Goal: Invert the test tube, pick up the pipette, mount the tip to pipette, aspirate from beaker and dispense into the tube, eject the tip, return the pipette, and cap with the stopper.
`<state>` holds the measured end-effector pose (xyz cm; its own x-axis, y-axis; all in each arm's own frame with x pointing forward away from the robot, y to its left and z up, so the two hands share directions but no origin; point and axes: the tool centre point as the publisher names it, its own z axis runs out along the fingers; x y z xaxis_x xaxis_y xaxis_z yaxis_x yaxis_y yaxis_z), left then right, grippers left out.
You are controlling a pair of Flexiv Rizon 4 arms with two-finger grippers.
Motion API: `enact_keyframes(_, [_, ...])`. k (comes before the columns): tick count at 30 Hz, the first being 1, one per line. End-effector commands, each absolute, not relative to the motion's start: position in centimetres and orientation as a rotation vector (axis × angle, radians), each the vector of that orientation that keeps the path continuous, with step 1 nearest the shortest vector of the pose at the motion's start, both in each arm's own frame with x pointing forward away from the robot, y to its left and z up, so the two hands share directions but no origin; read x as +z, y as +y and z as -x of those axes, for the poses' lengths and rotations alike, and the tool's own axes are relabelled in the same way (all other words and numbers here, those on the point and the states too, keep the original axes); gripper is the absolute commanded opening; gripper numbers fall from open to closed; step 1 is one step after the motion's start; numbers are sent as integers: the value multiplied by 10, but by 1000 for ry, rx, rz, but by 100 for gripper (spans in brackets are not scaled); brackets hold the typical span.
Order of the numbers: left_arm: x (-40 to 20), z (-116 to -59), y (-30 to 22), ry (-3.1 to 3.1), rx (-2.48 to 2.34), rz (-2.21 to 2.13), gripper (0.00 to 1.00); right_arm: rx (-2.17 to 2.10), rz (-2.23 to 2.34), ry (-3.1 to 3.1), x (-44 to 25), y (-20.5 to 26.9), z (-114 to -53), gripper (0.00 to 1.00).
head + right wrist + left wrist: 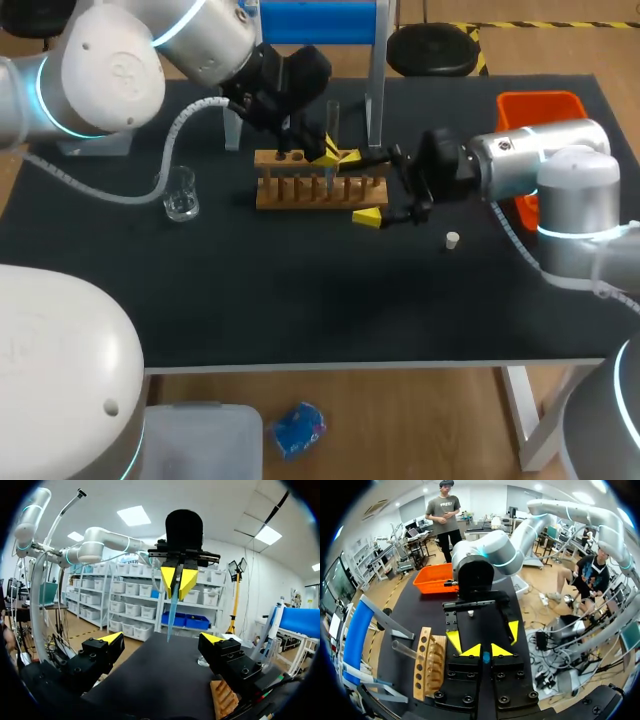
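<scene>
Left of the rack (320,190) stands the beaker (181,194), a tube (333,118) rises from the rack, just above it the left gripper (325,152) clamps a blue tip (171,612), and at its right end the right gripper (360,188) is spread wide, with the stopper (452,239) beyond.

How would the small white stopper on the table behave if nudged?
The stopper looks tiny beside the wooden rack, so probably light and easily knocked away. It seems round, so it may roll if tipped. It stands alone on the flat table, so little would stop it.
</scene>
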<state>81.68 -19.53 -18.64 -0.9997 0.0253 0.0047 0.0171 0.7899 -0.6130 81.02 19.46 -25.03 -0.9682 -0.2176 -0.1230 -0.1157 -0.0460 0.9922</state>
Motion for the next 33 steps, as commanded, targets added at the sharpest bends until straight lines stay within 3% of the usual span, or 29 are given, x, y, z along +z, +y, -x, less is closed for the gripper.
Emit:
enact_keyframes(1, [-191, -822, -205, -2958, 975, 29, 0, -2205, -362, -2106, -255, 203, -808, 100])
enact_keyframes(33, [-194, -821, -213, -2967, 928, 39, 0, -2250, -176, -2080, -234, 217, -816, 100])
